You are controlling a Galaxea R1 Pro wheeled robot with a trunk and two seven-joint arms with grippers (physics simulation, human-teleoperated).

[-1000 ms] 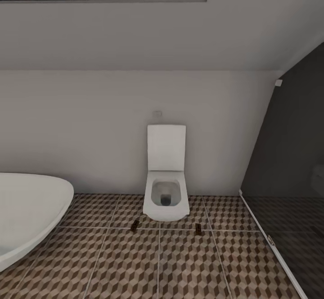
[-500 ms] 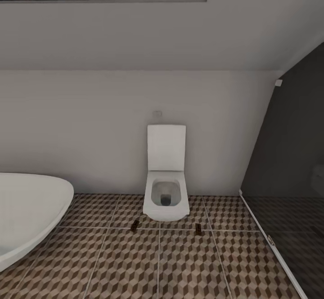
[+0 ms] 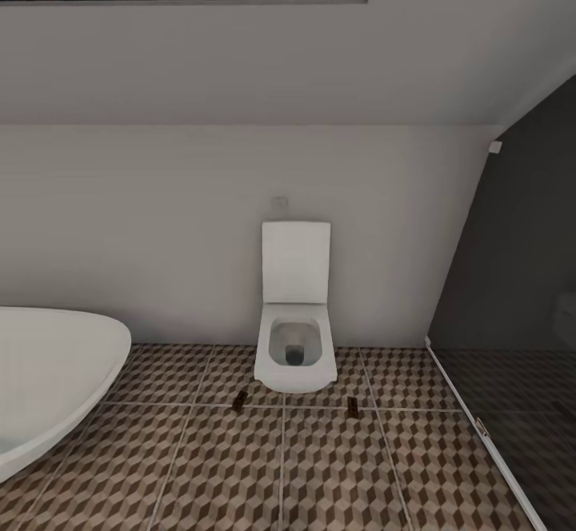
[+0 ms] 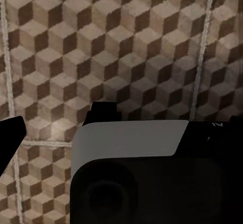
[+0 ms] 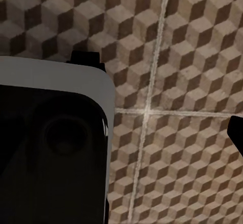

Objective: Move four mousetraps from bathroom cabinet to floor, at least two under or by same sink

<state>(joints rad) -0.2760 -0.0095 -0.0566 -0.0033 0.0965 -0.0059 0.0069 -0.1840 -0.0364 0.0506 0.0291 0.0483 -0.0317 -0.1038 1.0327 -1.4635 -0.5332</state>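
Two mousetraps lie on the bathroom floor [image 3: 224, 475] in the head view, as tiny dark-brown boards. One mousetrap [image 3: 238, 403] is at the toilet's front left and the other mousetrap [image 3: 353, 407] is at its front right. Both sit near a grout line. In the left wrist view a dark fingertip [image 4: 10, 138] hangs over the cube-pattern floor [image 4: 126, 42]. In the right wrist view another dark fingertip [image 5: 237, 133] pokes in above the floor [image 5: 192, 57]. Nothing shows between the fingers. The cabinet and the sink are out of view.
A white toilet [image 3: 295, 331] stands against the far wall. The white oval bathtub [image 3: 48, 371] fills the left side. A dark glass shower screen [image 3: 512, 315] with a floor rail closes the right. My own white-and-black body [image 4: 131, 143] [image 5: 50, 107] blocks part of each wrist view.
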